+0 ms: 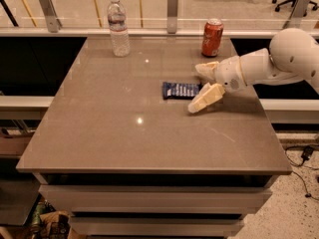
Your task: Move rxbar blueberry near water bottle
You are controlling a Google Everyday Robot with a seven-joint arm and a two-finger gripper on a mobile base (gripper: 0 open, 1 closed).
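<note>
One bar by pincer, one bottle, one can

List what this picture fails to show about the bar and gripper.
- Snack bar, camera view: right end hidden by the open gripper straddling it; contact cannot be told.
- Wrapper lettering: too small to read.
- Arm: cut off by the right edge.
- Water bottle label print: too small.

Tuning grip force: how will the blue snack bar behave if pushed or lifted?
The rxbar blueberry lies flat, so it probably slides rather than rolls or tips. Its thin wrapper looks light, likely slick. The gripper sits open at its right end.
</note>
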